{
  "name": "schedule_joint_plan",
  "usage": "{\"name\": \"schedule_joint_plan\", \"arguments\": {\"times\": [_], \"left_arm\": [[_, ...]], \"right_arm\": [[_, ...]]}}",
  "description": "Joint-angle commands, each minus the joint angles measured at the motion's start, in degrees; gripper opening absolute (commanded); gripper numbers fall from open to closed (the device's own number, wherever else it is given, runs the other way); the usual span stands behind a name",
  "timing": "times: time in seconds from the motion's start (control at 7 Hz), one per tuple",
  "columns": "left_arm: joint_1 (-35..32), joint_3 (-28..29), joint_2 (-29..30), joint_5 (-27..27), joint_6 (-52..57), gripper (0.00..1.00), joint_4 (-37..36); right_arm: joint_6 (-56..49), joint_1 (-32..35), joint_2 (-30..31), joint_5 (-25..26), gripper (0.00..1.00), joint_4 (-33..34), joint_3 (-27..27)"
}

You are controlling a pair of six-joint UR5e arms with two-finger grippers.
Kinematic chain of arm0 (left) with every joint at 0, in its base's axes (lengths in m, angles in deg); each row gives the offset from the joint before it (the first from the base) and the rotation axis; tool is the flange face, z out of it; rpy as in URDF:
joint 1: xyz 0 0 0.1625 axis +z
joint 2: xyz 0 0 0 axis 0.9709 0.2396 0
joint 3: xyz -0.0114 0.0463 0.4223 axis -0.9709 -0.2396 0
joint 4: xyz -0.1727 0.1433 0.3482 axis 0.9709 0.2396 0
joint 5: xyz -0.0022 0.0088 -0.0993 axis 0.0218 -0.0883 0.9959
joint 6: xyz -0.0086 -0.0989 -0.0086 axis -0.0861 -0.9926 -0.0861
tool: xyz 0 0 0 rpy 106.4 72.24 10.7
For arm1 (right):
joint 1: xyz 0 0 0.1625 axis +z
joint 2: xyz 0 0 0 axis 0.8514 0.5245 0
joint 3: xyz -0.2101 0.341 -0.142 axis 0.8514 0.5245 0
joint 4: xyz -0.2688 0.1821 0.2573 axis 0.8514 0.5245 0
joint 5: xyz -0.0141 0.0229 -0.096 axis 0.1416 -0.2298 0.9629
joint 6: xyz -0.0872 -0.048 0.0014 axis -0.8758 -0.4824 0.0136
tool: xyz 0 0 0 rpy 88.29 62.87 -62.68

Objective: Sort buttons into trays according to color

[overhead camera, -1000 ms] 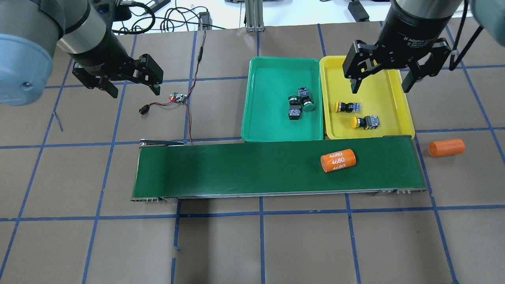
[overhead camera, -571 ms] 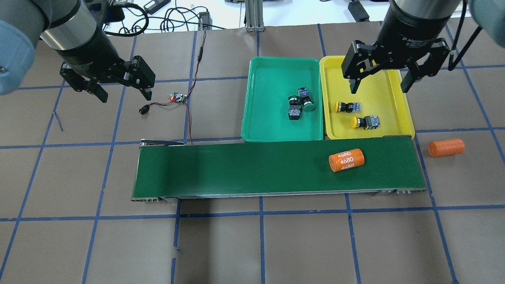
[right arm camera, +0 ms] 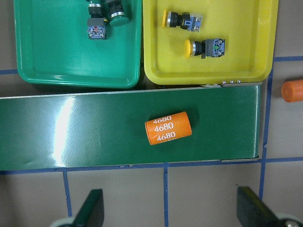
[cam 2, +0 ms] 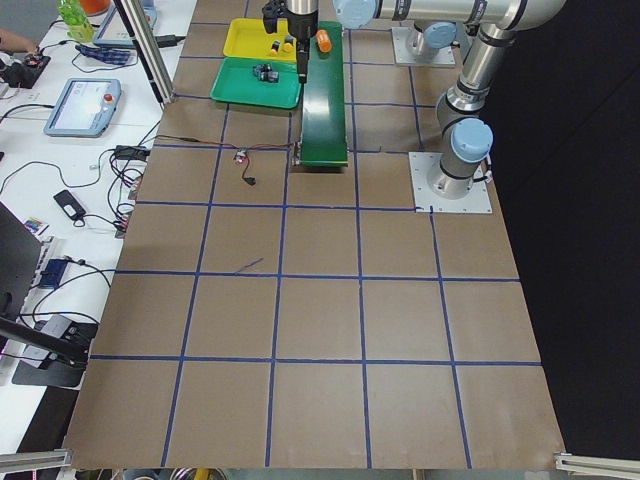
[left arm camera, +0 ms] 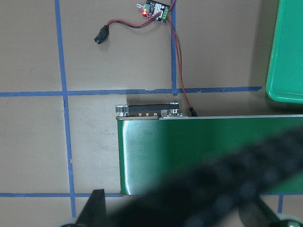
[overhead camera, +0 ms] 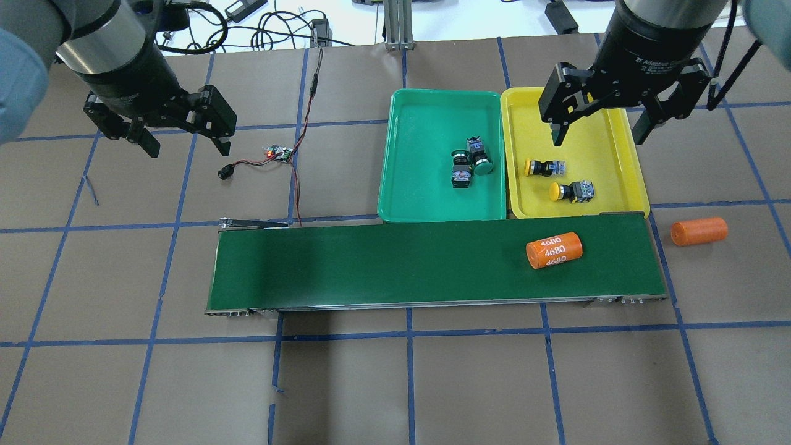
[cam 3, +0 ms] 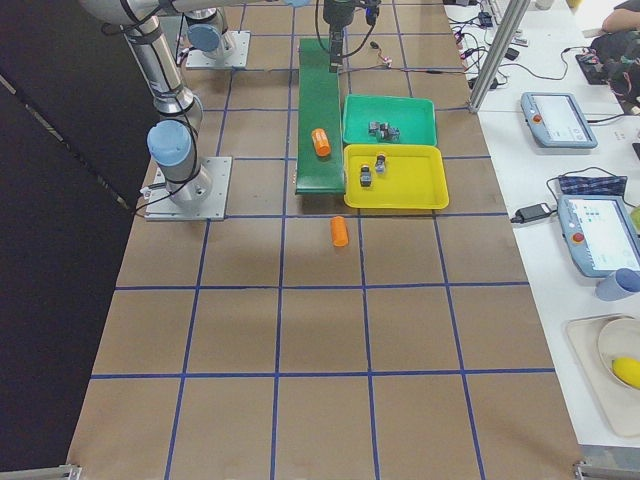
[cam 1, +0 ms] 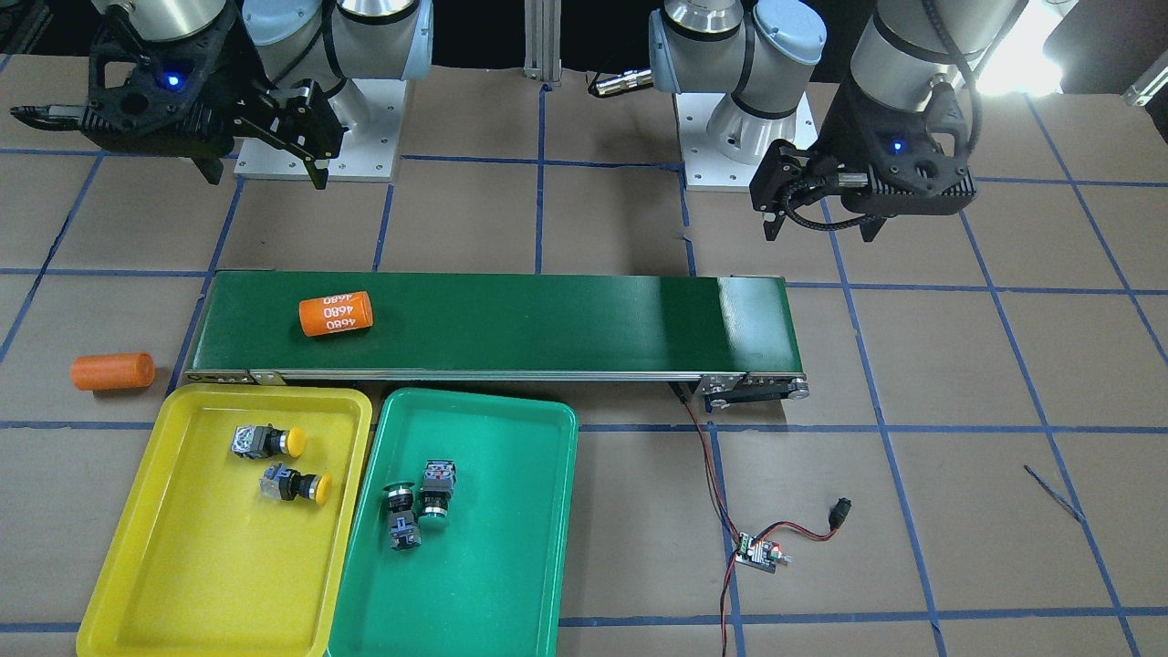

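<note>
Four buttons (cam 1: 436,482) lie sorted. Facing the robot, two yellow-capped sit in the yellow tray (cam 1: 201,566) and two green in the green tray (cam 1: 497,547), all on the side of the right end effector (cam 1: 263,173), which is spread and empty. Overhead, the yellow pair lies close by it, long axes side to side; the left end effector (overhead camera: 187,147), spread too, is well apart.
</note>
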State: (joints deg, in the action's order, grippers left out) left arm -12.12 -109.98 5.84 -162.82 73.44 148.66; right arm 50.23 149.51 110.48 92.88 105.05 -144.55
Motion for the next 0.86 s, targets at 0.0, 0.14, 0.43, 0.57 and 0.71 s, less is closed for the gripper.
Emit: {"name": "schedule_joint_plan", "arguments": {"times": [0.0,0.14,0.43,0.57,0.71], "left_arm": [[-0.2,-0.3,0.1,0.3,-0.5,1.00,-0.6],[-0.2,0.1,0.1,0.3,0.0,1.00,-1.0],[-0.2,0.1,0.1,0.3,-0.1,1.00,-0.9],[-0.2,0.0,0.0,0.3,-0.1,1.00,-0.9],[-0.2,0.1,0.0,0.3,-0.5,1.00,-0.9]], "right_arm": [[0.0,-0.1,0.3,0.2,1.00,0.0,-0.5],[0.0,-0.1,0.7,0.2,1.00,0.0,-0.5],[0.0,-0.1,0.8,0.1,1.00,0.0,-1.3],[0.0,0.0,1.0,0.0,1.00,-0.1,-1.4],[0.0,0.0,1.2,0.1,1.00,0.0,-1.4]]}}
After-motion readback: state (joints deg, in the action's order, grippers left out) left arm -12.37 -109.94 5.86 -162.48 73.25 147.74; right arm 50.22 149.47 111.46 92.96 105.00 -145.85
